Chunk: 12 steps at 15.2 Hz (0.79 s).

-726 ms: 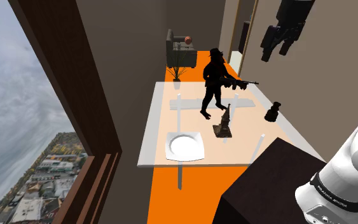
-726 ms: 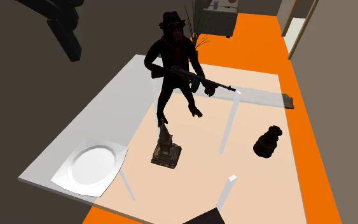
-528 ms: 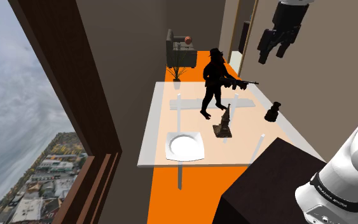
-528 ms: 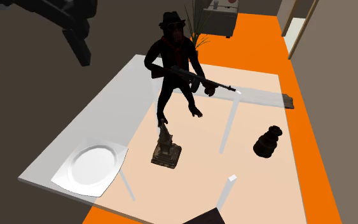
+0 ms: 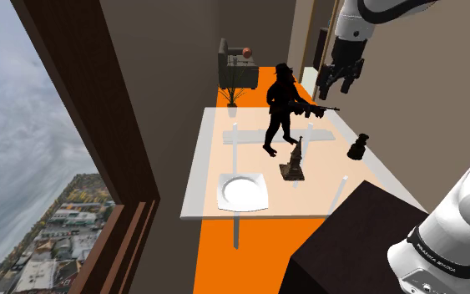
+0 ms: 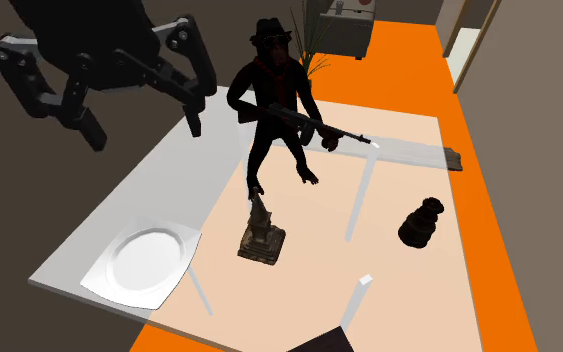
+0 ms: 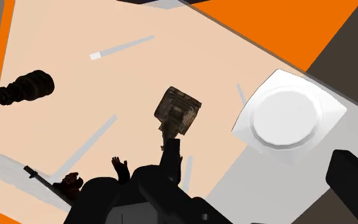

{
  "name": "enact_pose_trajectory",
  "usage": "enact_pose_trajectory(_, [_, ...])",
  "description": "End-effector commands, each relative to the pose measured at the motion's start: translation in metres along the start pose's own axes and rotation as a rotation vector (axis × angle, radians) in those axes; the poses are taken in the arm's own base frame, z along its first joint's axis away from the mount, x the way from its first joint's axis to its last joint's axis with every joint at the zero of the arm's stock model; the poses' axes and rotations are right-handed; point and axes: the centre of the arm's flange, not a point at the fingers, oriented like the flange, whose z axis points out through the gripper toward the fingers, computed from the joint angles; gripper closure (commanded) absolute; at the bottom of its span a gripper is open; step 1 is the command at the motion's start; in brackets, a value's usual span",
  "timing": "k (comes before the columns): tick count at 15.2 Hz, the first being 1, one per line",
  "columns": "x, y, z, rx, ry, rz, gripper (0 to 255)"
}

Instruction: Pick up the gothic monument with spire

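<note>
Gripper [image 6: 144, 130] hangs above the table [image 6: 169, 170], fingers [image 6: 194, 118] spread wide (nothing between them), while the brown spired monument [image 6: 261, 232] stands upright near the white plate [image 6: 144, 262], by the dark gunman figure [image 6: 274, 100]'s feet.

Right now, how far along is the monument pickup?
Nothing is done yet: the gothic monument stands upright on the table, ungrasped. In hand: the tool hangs open and empty well above the table. Left: descend over the spire, close on it, lift.
</note>
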Motion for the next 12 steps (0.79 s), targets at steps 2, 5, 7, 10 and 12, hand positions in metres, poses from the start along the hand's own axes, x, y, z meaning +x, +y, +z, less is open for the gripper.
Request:
enact_pose_trajectory(2, [0.022, 0.014, 0.035, 0.008, -0.019, 0.019, 0])
enact_pose_trajectory(5, [0.046, 0.024, 0.068, 0.017, -0.039, 0.039, 0])
enact_pose_trajectory(7, [0.061, 0.031, 0.09, 0.023, -0.052, 0.051, 0])
enact_pose_trajectory(10, [0.083, 0.041, 0.124, 0.031, -0.071, 0.071, 0])
enact_pose_trajectory(12, [0.097, 0.049, 0.147, 0.037, -0.084, 0.084, 0])
